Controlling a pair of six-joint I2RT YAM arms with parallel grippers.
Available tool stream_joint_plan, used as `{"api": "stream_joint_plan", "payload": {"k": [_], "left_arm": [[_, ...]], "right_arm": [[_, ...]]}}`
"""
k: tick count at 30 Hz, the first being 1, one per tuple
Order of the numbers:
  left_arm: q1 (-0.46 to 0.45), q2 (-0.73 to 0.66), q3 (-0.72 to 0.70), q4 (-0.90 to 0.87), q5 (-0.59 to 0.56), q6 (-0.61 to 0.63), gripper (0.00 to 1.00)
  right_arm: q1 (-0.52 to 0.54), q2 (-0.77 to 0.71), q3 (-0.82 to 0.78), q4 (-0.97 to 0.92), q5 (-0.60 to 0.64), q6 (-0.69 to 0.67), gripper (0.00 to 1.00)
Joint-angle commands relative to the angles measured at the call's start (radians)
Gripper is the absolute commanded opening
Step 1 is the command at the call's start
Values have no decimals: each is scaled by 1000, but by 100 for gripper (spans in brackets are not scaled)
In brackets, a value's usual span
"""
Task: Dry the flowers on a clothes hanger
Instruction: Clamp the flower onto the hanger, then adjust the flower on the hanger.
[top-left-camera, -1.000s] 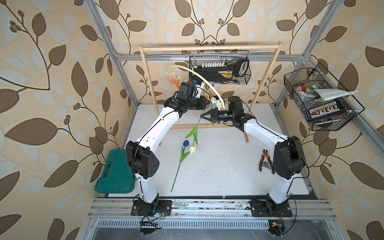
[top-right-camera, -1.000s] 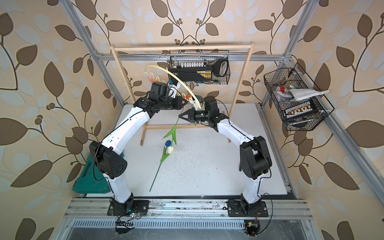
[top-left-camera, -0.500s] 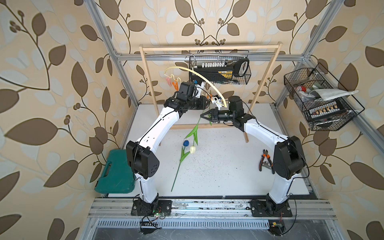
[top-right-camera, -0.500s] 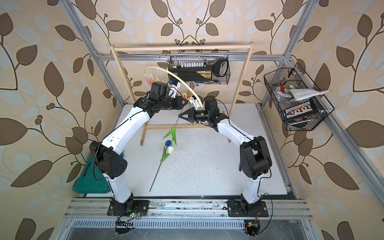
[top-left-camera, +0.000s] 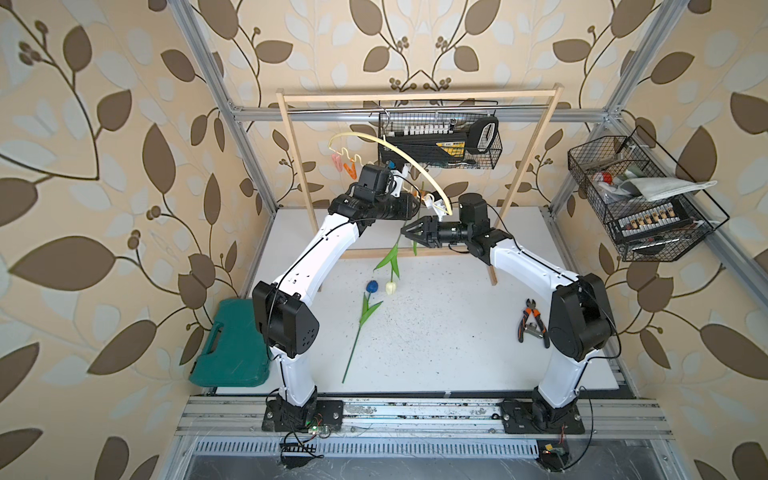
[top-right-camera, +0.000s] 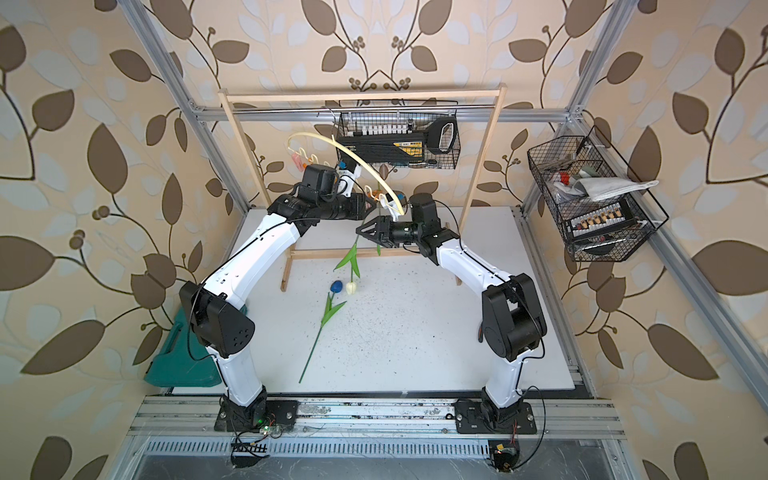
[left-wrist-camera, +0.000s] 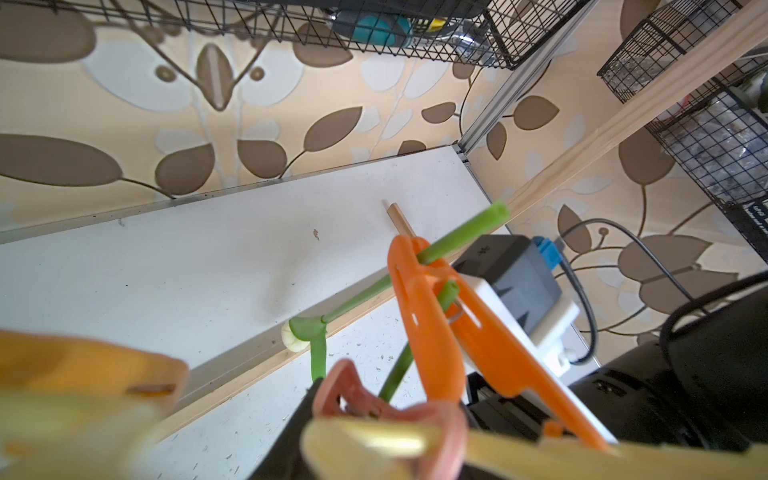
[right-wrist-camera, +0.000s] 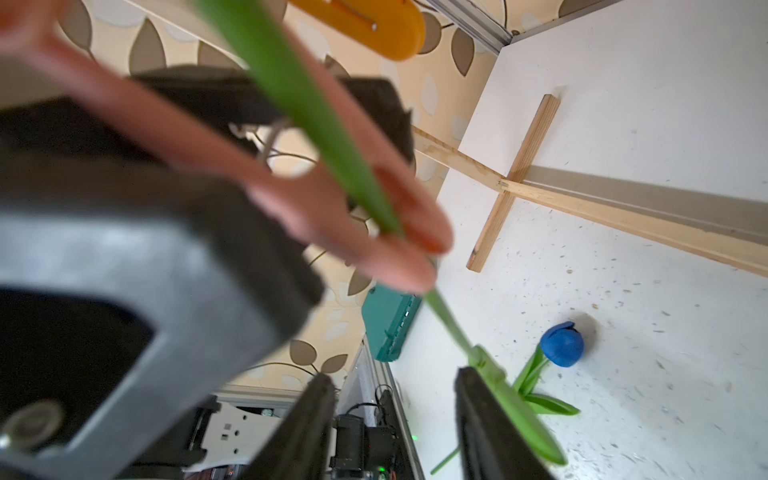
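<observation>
The pale yellow clothes hanger (top-left-camera: 399, 156) (top-right-camera: 357, 156) hangs tilted from the wooden rack. My left gripper (top-left-camera: 417, 206) is at its wavy bar, its fingers (left-wrist-camera: 291, 424) lying against the handles of a pink clothespin (left-wrist-camera: 374, 407) (right-wrist-camera: 332, 199). That pin is closed on a green stem (right-wrist-camera: 291, 83). The white flower (top-left-camera: 390, 287) on this stem hangs head down. My right gripper (top-left-camera: 405, 230) (right-wrist-camera: 395, 376) is open just below the pin, the stem beside one finger. An orange clothespin (left-wrist-camera: 419, 316) holds a second cream-headed flower (left-wrist-camera: 291, 338). The blue flower (top-left-camera: 372, 286) (right-wrist-camera: 561, 345) lies on the table.
The wooden rack frame (top-left-camera: 415, 96) stands across the back of the white table (top-left-camera: 457, 340). One wire basket (top-left-camera: 440, 141) hangs behind the hanger and another wire basket (top-left-camera: 640, 199) hangs on the right. Pliers (top-left-camera: 532, 324) lie by the right arm. A green case (top-left-camera: 232, 349) lies off the table's left edge.
My right gripper has opened and let go of the stem, which stays in the pink clothespin. My left gripper's jaws have widened a little. Neither arm has moved much.
</observation>
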Motion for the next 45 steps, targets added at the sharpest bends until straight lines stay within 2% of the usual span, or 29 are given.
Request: {"api": "stream_joint_plan", "payload": {"k": [1, 2, 9, 12, 14, 17, 21, 29, 34, 45], "left_arm": [[-8, 5, 37, -26, -11, 29, 40], [-8, 8, 40, -30, -13, 32, 40], [-8, 9, 44, -36, -30, 43, 41], [-8, 8, 45, -34, -36, 43, 41], [-7, 10, 44, -33, -32, 42, 44], [-7, 10, 44, -27, -19, 37, 48], [-8, 18, 47, -14, -8, 30, 49], [-8, 23, 50, -14, -34, 45, 45], [-1, 24, 54, -5, -38, 42, 41], [11, 9, 50, -13, -60, 39, 34]], "right_arm": [[-24, -59, -37, -49, 12, -57, 80], [-31, -67, -43, -75, 19, -77, 85], [-69, -113, -89, -186, 63, -164, 86], [-89, -152, -106, -237, 140, -212, 85], [-99, -174, -104, -280, 240, -262, 84], [-103, -180, -118, -224, 352, -287, 77], [-103, -127, -143, 2, 355, -243, 73], [-103, 21, -20, 141, 335, -218, 72], [-103, 70, -16, 294, 317, -169, 70], [-83, 172, 139, 302, 297, -153, 51]]}}
